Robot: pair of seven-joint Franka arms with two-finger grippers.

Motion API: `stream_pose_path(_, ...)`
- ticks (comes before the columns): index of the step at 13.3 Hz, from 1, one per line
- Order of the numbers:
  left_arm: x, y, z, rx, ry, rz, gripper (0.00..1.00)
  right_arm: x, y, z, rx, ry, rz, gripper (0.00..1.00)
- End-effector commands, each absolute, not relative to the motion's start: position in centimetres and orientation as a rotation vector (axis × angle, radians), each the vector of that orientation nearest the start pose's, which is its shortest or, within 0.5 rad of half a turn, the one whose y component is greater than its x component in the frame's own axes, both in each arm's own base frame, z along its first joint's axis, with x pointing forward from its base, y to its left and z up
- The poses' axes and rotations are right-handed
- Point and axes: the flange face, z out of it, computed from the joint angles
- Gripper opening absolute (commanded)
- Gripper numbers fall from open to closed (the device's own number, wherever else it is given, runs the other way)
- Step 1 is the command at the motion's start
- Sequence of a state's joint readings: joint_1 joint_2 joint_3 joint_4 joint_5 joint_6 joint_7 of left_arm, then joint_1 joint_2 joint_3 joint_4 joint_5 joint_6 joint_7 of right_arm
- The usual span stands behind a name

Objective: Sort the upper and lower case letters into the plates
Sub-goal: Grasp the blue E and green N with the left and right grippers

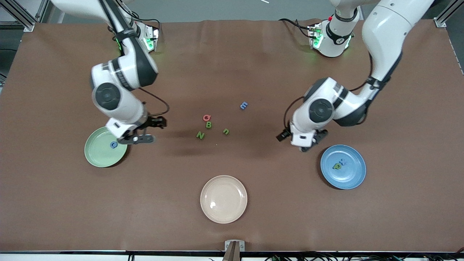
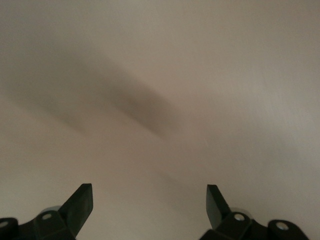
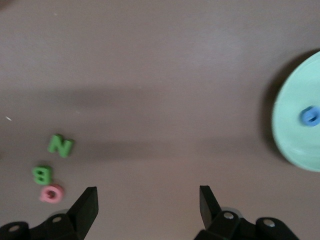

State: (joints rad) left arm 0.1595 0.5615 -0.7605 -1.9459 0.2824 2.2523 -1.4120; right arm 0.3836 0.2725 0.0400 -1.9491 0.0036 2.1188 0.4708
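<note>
Five letters lie loose at mid-table: a blue m, a red letter, a green B, a green N and a green n. The mint plate holds one blue letter. The blue plate holds a green P and a small blue letter. My right gripper is open and empty, above the table beside the mint plate. Its wrist view shows N, B, the red letter and the mint plate. My left gripper is open and empty over bare table beside the blue plate.
A cream-beige plate with nothing on it sits nearest the front camera at mid-table. The brown mat covers the whole table.
</note>
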Motion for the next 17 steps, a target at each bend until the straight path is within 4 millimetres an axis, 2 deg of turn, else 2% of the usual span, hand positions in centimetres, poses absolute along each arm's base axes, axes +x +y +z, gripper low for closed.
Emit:
stream_pose_path(1, 46.1, -37.5, 23.7, -3.001, -1.135, 0.257, 1.0, 55.0, 26.5, 29.5, -3.139, 0.33, 0.126, 0.9)
stream_pose_path(5, 40.8, -43.6, 21.1, -2.968, -1.248, 0.346, 1.0, 52.7, 33.6, 23.1, -3.074, 0.526, 0.022, 0.9)
stream_pose_path(7, 39.2, -44.9, 19.2, -2.912, -1.303, 0.303, 1.0, 51.8, 35.3, 20.3, -3.053, 0.562, -0.003, 0.9)
stream_pose_path(9, 37.4, -46.1, 17.3, -2.866, -1.351, 0.312, 1.0, 50.9, 36.8, 18.9, -3.041, 0.604, -0.006, 0.89)
stream_pose_path(11, 36.6, -46.6, 16.3, -2.853, -1.359, 0.318, 1.0, 50.6, 37.2, 18.0, -3.047, 0.615, 0.006, 0.86)
stream_pose_path(13, 36.2, -46.7, 15.9, -2.851, -1.356, 0.325, 0.94, 51.3, 36.5, 18.1, -3.042, 0.634, 0.001, 0.85)
stream_pose_path(15, 37.0, -46.1, 15.7, -2.84, -1.377, 0.311, 0.84, 51.5, 36.1, 17.5, -3.048, 0.64, 0.007, 0.82)
stream_pose_path(17, 37.5, -45.8, 15.9, -2.837, -1.387, 0.302, 0.73, 51.6, 36.1, 17.4, -3.05, 0.637, 0.005, 0.73)
